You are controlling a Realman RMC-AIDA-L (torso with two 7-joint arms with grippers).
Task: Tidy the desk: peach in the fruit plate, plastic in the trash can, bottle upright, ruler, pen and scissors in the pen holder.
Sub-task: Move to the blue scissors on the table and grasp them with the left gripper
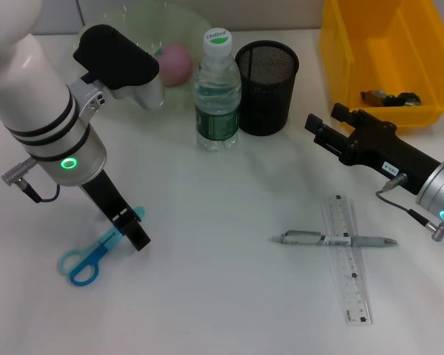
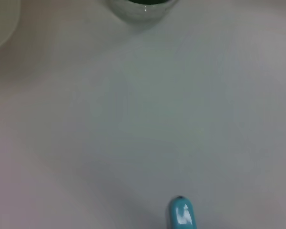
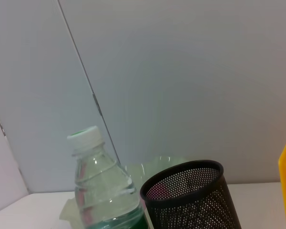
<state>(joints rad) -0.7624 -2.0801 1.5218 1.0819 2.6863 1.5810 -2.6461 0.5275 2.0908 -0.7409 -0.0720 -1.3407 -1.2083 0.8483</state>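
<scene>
The blue scissors [image 1: 85,260] lie flat at the front left. My left gripper [image 1: 130,228] is down over their blades, and the blue tip [image 2: 182,214] shows in the left wrist view. The pink peach [image 1: 176,62] rests in the pale green fruit plate [image 1: 133,21]. The bottle [image 1: 217,92] stands upright beside the black mesh pen holder [image 1: 266,87]. The pen [image 1: 303,239] lies across the clear ruler [image 1: 349,266] at the front right. Crumpled plastic [image 1: 388,97] lies inside the yellow trash can [image 1: 411,29]. My right gripper [image 1: 327,124] hovers open near that can, holding nothing.
The bottle [image 3: 102,191] and pen holder [image 3: 188,195] show close together in the right wrist view, with the grey wall behind. The white desk [image 1: 229,200] stretches between the scissors and the pen.
</scene>
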